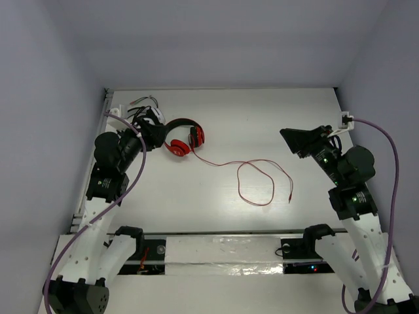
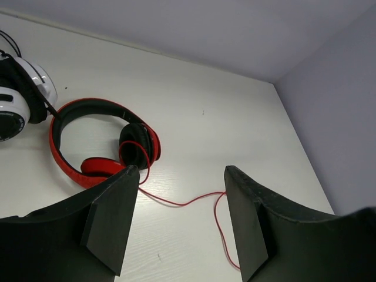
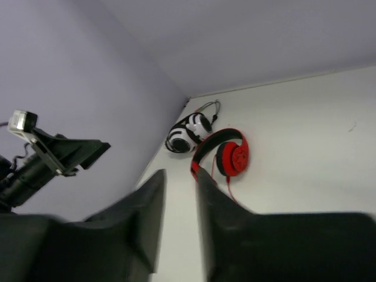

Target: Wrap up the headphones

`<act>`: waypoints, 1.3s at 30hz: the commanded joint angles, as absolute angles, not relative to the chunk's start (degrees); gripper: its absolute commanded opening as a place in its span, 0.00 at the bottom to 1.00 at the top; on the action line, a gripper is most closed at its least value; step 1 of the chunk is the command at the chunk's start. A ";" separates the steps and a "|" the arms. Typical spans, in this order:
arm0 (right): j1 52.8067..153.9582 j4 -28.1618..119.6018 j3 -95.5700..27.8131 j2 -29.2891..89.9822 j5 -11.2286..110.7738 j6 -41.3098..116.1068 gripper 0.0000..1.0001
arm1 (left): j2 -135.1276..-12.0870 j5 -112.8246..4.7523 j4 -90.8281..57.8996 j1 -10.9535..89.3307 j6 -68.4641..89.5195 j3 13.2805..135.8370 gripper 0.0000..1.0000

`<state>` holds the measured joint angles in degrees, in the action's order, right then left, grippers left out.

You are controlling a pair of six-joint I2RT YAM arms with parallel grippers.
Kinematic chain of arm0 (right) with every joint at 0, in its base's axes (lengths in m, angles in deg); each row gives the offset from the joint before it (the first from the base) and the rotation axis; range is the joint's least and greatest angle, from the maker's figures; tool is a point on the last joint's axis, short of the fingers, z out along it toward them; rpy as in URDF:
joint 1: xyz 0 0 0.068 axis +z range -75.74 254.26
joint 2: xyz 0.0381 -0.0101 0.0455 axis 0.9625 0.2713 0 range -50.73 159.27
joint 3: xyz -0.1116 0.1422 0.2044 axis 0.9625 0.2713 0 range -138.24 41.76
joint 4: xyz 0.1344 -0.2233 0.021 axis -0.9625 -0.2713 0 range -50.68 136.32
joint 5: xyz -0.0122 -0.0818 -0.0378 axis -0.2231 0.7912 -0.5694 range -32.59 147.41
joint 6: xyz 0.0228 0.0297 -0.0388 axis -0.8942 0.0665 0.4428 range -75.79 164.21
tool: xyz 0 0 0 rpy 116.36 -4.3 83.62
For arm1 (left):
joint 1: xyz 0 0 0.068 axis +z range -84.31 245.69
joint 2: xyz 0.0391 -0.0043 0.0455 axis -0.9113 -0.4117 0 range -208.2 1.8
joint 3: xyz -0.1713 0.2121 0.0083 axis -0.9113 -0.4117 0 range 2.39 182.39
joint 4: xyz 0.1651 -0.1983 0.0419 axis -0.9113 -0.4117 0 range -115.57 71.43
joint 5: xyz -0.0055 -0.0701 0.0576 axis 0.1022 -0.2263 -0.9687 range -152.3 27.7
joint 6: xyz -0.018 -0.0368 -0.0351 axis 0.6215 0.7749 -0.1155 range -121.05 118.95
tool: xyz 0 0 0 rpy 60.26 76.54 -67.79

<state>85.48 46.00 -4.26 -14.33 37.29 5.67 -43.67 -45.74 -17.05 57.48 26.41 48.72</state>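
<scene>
Just ahead of the left gripper [image 2: 182, 176], a touch to its left, the headphones [image 2: 140, 145] lie flat beside the black-and-white pair [image 2: 13, 108]. Fingers stand wide apart, holding nothing. The cable [image 2: 176, 204] trails away past the gripper's right finger, its long run stretching towards the right gripper [image 1: 304, 140], which hangs well off, fingers a sliver apart. Left arm's nearer, clearly.

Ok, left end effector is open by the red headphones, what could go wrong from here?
The black-and-white headphones lie right beside the red headphones, so the left end effector may well catch or nudge the wrong pair. The thin cable trails off in a loose loop; pulling on it could knot the loop or drag the headphones instead of wrapping.
</scene>
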 commanded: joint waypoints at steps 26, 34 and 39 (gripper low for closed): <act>91.04 52.02 -2.98 -2.23 36.32 5.89 0.00 | -64.72 -75.46 -20.34 54.97 31.20 49.76 0.26; 94.99 50.19 -3.24 -1.43 38.34 8.00 0.00 | -82.21 -77.50 -14.87 53.56 27.60 56.87 0.38; 95.52 49.83 -3.24 -2.22 38.08 8.53 0.05 | -90.29 -77.85 -15.05 53.56 24.88 63.19 0.37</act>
<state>94.81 48.03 -3.15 -1.22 37.56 6.96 -88.81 -76.19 -17.57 53.52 27.33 58.22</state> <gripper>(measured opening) 0.047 0.377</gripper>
